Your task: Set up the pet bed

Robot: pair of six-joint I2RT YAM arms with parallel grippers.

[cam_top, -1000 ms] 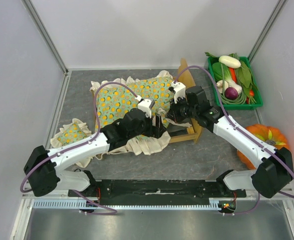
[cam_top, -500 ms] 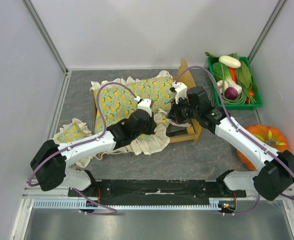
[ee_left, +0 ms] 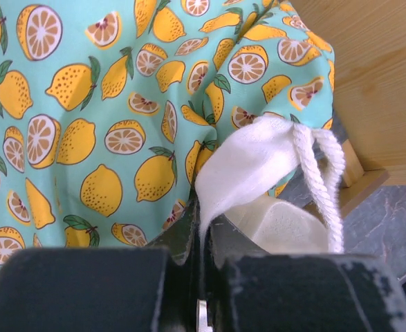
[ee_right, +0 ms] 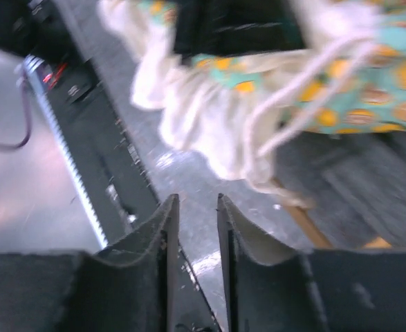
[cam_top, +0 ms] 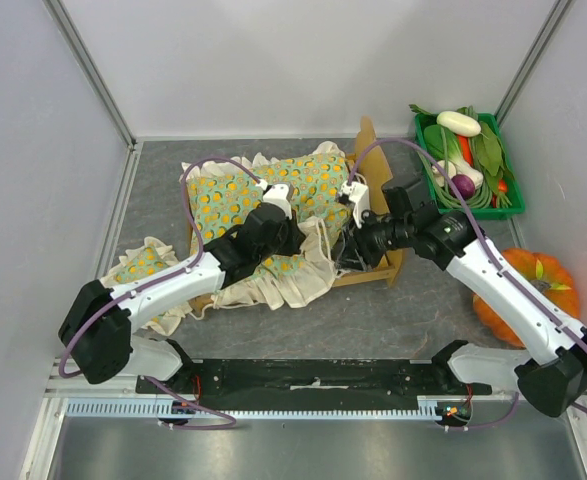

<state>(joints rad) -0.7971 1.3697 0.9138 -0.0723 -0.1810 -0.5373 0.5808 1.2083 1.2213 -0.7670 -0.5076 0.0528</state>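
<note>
Pet bed [cam_top: 373, 273] at mid-desk [cam_top: 423, 310], headboard [cam_top: 370, 150] at its right end, largely covered by the lemon-print cushion [cam_top: 235, 200]. Left fingers [ee_left: 180, 235] pinch the cushion's white frill [ee_left: 251, 162], apparently to draw it square over the frame. Right fingers [ee_right: 147, 235], slightly spread and empty, hover near the frame's near corner, probably ready to grasp.
</note>
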